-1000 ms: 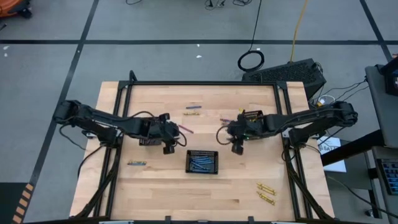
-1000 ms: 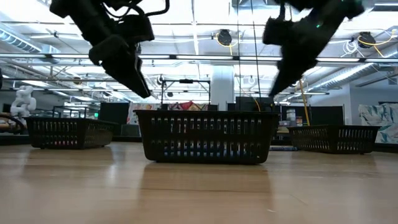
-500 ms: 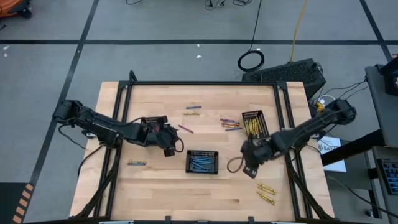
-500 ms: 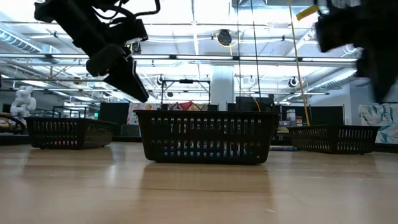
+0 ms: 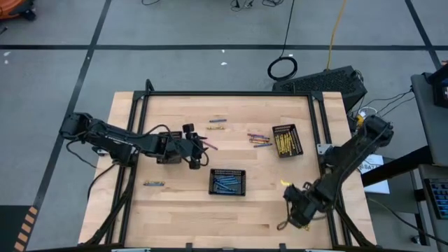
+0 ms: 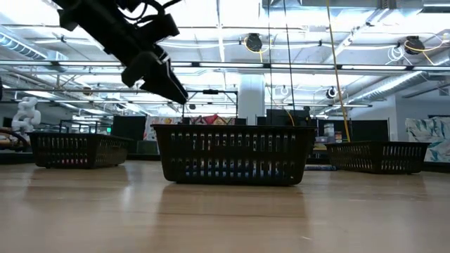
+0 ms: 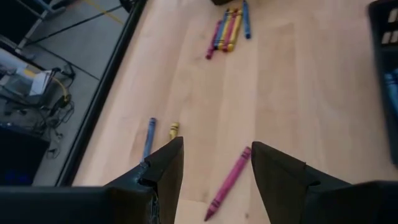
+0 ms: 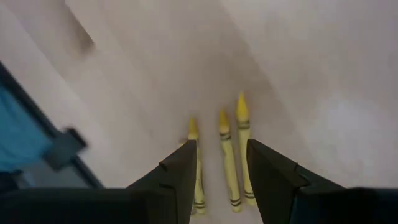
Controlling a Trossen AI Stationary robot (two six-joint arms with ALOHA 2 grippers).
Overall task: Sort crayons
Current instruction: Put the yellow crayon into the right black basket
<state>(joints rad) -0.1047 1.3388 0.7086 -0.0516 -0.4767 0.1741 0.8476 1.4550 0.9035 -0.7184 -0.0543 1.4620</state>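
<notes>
A pink crayon (image 7: 229, 183) lies flat on the table between the open fingers of my left gripper (image 7: 217, 149), which hangs above it at the table's left middle (image 5: 196, 143) without touching it. Three yellow crayons (image 8: 227, 162) lie side by side near the front right corner. My right gripper (image 8: 221, 149) hovers open over them, pointing steeply down (image 5: 295, 212), and hides them in the high view. More loose crayons lie at the far middle (image 5: 259, 139) and far left of centre (image 5: 215, 124); two lie near the left edge (image 5: 154, 183).
A black tray (image 5: 228, 182) with blue crayons stands at the table's centre. A second black tray (image 5: 285, 138) with yellow crayons stands at the far right. The low view shows a third tray (image 6: 77, 149) on the left. Bare wood lies along the near edge.
My right gripper has swung from the table's far middle toward the near right corner, sinking a little, rolling about and tipping steeply down over the yellow crayons. My left gripper has turned and tipped at the wrist, staying above the pink crayon.
</notes>
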